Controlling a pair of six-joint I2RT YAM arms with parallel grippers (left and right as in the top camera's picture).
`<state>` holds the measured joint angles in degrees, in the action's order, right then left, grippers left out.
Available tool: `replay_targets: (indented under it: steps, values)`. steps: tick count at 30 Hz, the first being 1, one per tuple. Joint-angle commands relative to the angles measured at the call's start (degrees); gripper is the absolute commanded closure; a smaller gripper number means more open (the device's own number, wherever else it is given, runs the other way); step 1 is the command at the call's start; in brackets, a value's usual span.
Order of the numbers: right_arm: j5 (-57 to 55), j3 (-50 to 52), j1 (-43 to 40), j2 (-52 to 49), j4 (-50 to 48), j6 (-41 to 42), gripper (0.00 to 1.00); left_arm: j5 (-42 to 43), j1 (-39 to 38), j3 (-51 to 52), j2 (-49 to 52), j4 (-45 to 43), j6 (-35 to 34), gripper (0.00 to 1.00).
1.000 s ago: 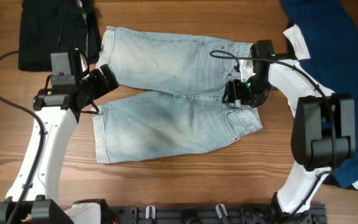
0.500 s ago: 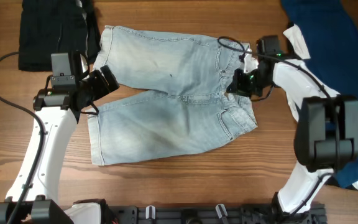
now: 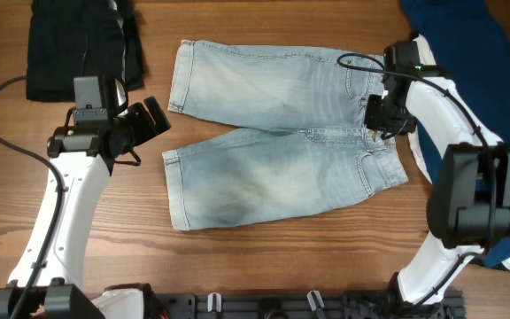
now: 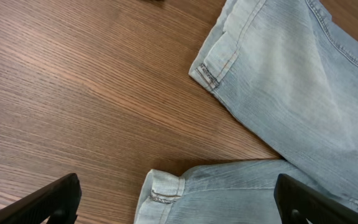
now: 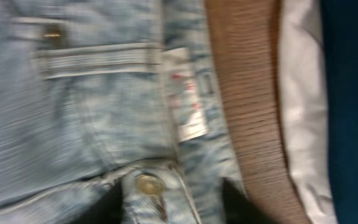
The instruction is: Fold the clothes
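Shorts (image 3: 273,164) lie spread flat on the desk (image 3: 264,266). The right tool (image 3: 383,120) is letting go of their waistband; the left tool (image 3: 153,117) hangs released just beside their hems. Likely the straightening step; next, grip a hem and fold one leg over.

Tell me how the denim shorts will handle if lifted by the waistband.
The denim shorts would probably go floppy: they lie flat with soft wrinkles, so the legs should hang. The thick waistband and button suggest some weight for cloth. On the smooth wood table they likely slide easily.
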<state>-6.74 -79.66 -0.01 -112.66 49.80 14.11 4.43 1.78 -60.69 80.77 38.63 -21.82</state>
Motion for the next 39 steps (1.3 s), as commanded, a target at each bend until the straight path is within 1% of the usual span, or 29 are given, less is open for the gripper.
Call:
replay_targets:
  steps: [1, 2, 3, 4, 5, 6, 8, 9, 10, 12, 14, 15, 16, 18, 19, 21, 23, 27, 32, 33, 36, 37, 38, 39]
  values:
    - [-0.02, -4.13, -1.77, 1.05, 2.23, 0.9, 0.01, -1.88, 0.26, -0.13, -0.37, -0.28, 2.16, 0.0]
    - [4.37, -10.49, -1.86, 2.19, 7.45, 0.9, 0.0, -1.31, 0.26, -0.15, -0.44, -0.02, 2.12, 0.0]
    - [8.15, -15.21, -1.84, 3.06, 11.54, 0.83, 0.0, 1.4, 0.22, -0.15, -0.59, 1.77, 1.88, 0.0]
    - [11.52, -19.52, -1.84, 4.02, 15.39, 0.9, 0.0, 3.58, 0.22, -0.15, -0.63, 4.92, -0.42, 0.0]
    - [12.35, -22.38, -1.75, 4.94, 17.75, 0.94, 0.0, 4.79, 0.22, -0.11, -0.5, 9.55, -4.72, 0.0]
    - [12.33, -24.41, -1.55, 6.34, 20.04, 1.05, 0.0, 5.64, 0.0, 0.57, -0.04, 16.7, -11.34, 0.0]
    - [12.35, -24.37, -1.16, 7.69, 21.49, 2.64, 0.0, 6.29, -2.34, 4.61, 0.13, 21.49, -16.52, 0.0]
    - [12.76, -24.37, -1.05, 7.76, 22.34, 4.07, 0.0, 6.56, -4.22, 7.3, 0.13, 21.62, -19.23, 0.0]
    - [13.44, -24.22, -0.98, 7.76, 23.34, 4.04, 0.0, 6.71, -7.37, 10.71, 0.13, 20.63, -22.58, 0.0]
    - [13.44, -24.11, -0.96, 7.76, 24.02, 4.07, 0.0, 6.71, -12.35, 14.25, 0.13, 17.29, -25.51, 0.0]
    - [14.49, -24.04, -0.72, 7.76, 25.4, 4.2, 0.02, 6.69, -18.21, 17.81, 0.13, 9.2, -28.39, 0.05]
    - [14.47, -23.82, -0.46, 7.76, 25.97, 5.07, 0.03, 6.95, -19.78, 18.99, 0.2, 6.99, -28.96, 0.1]
    - [14.47, -23.63, -0.02, 7.76, 26.88, 6.38, 0.04, 7.45, -20.9, 19.8, 0.26, 5.92, -31.04, 0.16]
    - [13.99, -22.95, 1.01, 7.76, 27.61, 8.57, 0.05, 8.66, -21.97, 20.37, 0.83, 6.16, -34.18, 0.34]
    - [14.01, -22.8, 1.51, 7.74, 27.41, 8.81, 0.05, 9.62, -22.27, 20.37, 1.18, 6.56, -35.67, 0.38]
    - [14.01, -22.56, 2.03, 7.74, 27.61, 8.83, 0.06, 10.1, -22.29, 20.5, 1.64, 7.74, -36.35, 0.41]
    - [14.01, -22.21, 2.47, 7.74, 27.87, 8.81, 0.06, 10.1, -22.29, 22.23, 2.19, 7.28, -38.91, 0.46]
    - [13.6, -22.21, 4.74, 7.76, 28.13, 8.85, 0.06, 8.59, -22.27, 26.75, 2.19, 5.55, -42.14, 0.46]
    - [11.91, -22.21, 9.7, 11.54, 31.08, 10.38, 0.09, 4.09, -22.23, 27.06, 2.19, 2.64, -42.12, 0.46]
    - [10.1, -22.21, 11.17, 14.38, 32.48, 11.65, 0.09, 2.49, -22.23, 27.06, 2.19, 2.29, -42.12, 0.46]
    - [7.52, -22.21, 12.72, 23.85, 36.54, 13.62, 0.09, 1.9, -22.25, 27.06, 2.19, -0.66, -42.1, 0.46]
    - [6.08, -22.21, 12.7, 26.18, 37.81, 14.8, 0.09, 1.84, -22.23, 27.06, 2.19, -1.14, -42.1, 0.48]
    - [3.8, -22.21, 12.7, 28.81, 39.36, 16.5, 0.09, 1.64, -22.25, 27.06, 2.19, -1.4, -42.1, 0.48]
    - [-0.55, -22.21, 12.7, 33.38, 41.68, 20.11, 0.09, 1.27, -22.25, 27.06, 2.19, -1.4, -42.1, 0.48]
